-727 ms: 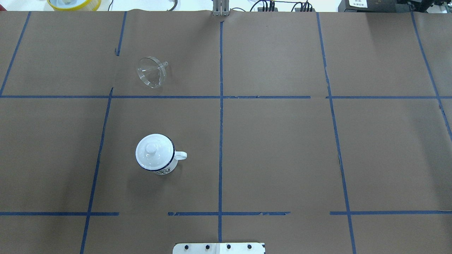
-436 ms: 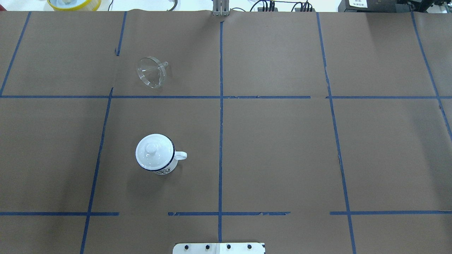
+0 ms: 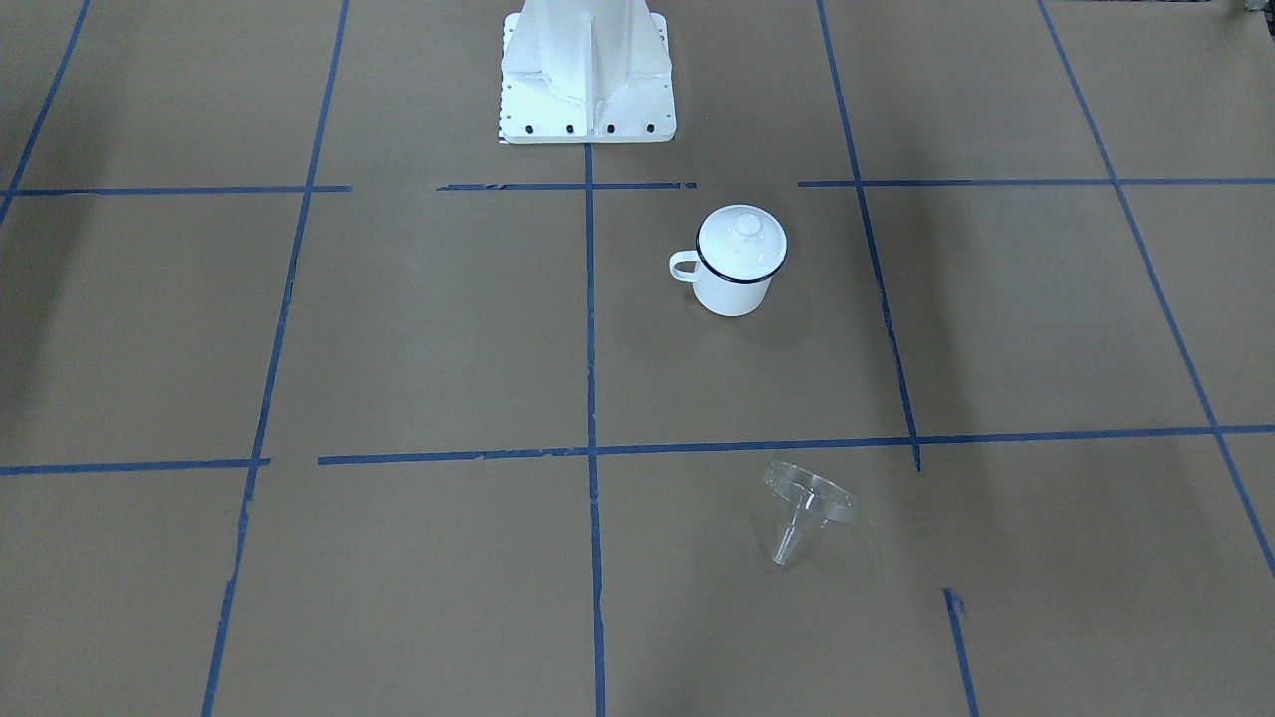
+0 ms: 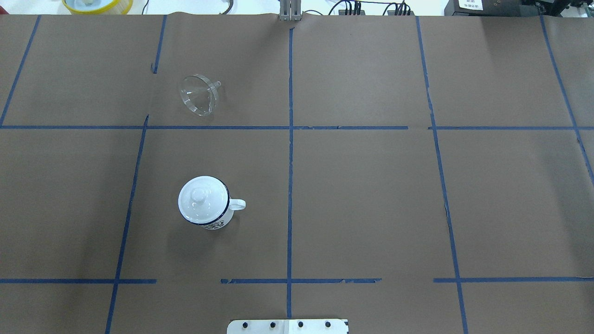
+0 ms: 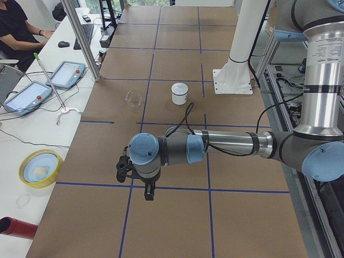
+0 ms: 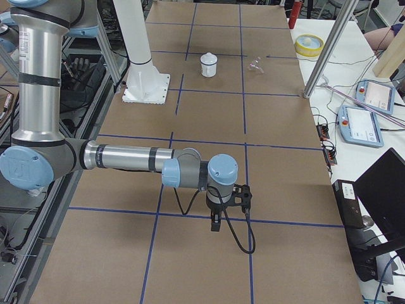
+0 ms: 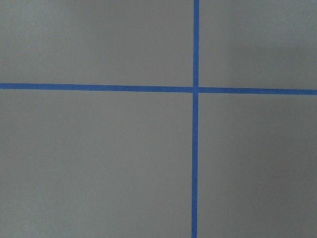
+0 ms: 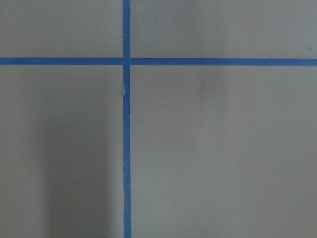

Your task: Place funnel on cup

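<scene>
Clear-plastic cone funnel (image 4: 198, 95), white blue-rimmed enamel cup (image 3: 732, 291) unmoved, well apart.
Unstarted, white domed lid (image 3: 742, 242) capping cup; left gripper (image 5: 149, 196), right gripper (image 6: 216, 228) spread: cannot tell.

One cup (image 3: 735, 291) carries one domed lid (image 3: 742, 242), one funnel (image 3: 809, 498) lies well apart from the cup, and two arms, left arm (image 5: 215, 146) and right arm (image 6: 126, 157), hang farther from it.

Funnel (image 3: 809, 503) beyond cup (image 3: 734, 291), well apart
</scene>
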Controlling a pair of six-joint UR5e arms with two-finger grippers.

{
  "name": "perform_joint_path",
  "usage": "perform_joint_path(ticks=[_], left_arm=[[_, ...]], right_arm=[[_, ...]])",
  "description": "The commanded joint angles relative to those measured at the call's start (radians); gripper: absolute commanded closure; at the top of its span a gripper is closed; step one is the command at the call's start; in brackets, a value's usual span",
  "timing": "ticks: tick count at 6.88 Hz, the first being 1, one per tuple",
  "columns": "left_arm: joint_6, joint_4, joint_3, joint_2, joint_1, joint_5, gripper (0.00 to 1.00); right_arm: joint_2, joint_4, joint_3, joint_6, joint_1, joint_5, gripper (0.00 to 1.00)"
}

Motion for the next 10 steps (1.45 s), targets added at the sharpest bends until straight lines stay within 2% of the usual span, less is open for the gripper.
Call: perform_joint_path(ticks=[1, 3, 4, 7, 9, 10], left_arm=[[0.0, -0.045, 0.003, -0.005, 0.001, 0.008, 0.0], [0.001, -0.145, -0.012, 0.088, 0.001, 0.006, 0.0], [-0.002, -0.212, -0.018, 0.092, 0.004, -0.001, 0.0], [-0.014, -0.23, -0.032, 0.098, 0.007, -0.005, 0.0], [-0.241, -0.227, -0.155, 0.098, 0.065, 0.003, 0.0], [-0.407, -0.23, -0.217, 0.095, 0.133, 0.005, 0.0]], right_arm=[[0.0, 0.0, 0.0, 0.0, 0.0, 0.0, 0.0], [0.0, 0.0, 0.002, 0.0, 0.0, 0.0, 0.0], [0.0, 0.0, 0.002, 0.0, 0.0, 0.0, 0.0], [0.0, 0.0, 0.0, 0.0, 0.0, 0.0, 0.0], [0.0, 0.0, 0.0, 0.0, 0.0, 0.0, 0.0], [0.0, 0.0, 0.0, 0.0, 0.0, 0.0, 0.0]])
